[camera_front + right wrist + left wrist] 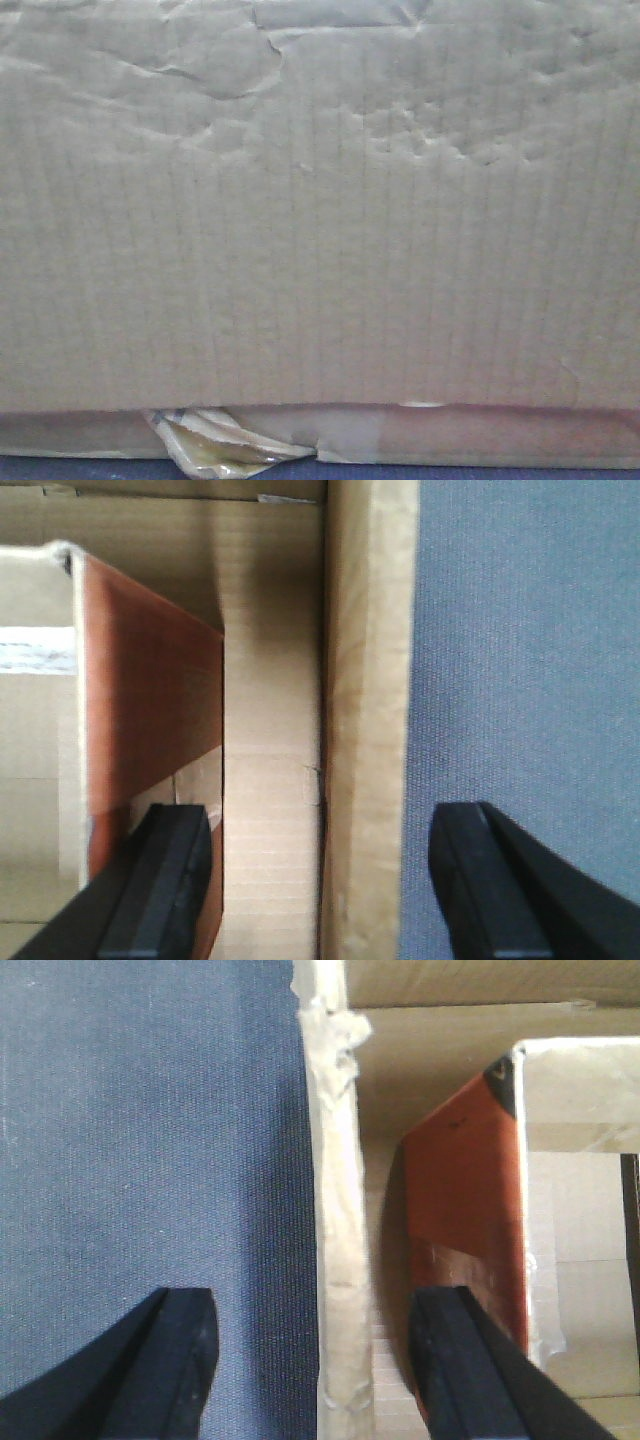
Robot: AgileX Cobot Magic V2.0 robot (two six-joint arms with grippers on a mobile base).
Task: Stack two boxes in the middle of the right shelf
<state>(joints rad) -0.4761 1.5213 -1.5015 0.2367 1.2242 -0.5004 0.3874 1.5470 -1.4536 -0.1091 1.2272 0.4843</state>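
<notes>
Filling the front view from edge to edge is a wide, plain tan corrugated cardboard box (320, 230), so close that only one broad face shows. Its skin is bumpy and creased near the top, with faint flutes running straight down it. Along the lower edge, toward the left, a crumpled scrap of yellowish clear tape (215, 448) curls away from the cardboard. Beneath that runs a thin strip of dark blue-grey woven surface (500, 474), on which the box appears to sit. Seen from the left wrist, the left gripper (310, 1305) hangs over the ragged top edge of one side wall of the box (335, 1210). Its two black jaws are spread wide and astride that wall, one above the blue-grey woven surface (150, 1140) outside, the other inside the box. Neither visibly presses on the cardboard, and they hold nothing. Inside stands a smaller carton (465, 1190) with a rust-orange side and a pale top. It is just beside the inner jaw, though I cannot tell whether the two touch. The right wrist view shows the mirror of this. The right gripper (318, 825) straddles the opposite side wall (365, 730), jaws equally far apart and gripping nothing. One jaw is over the blue-grey woven surface (530, 660) and one is down inside, close to the rust-orange side of the smaller carton (150, 700).
</notes>
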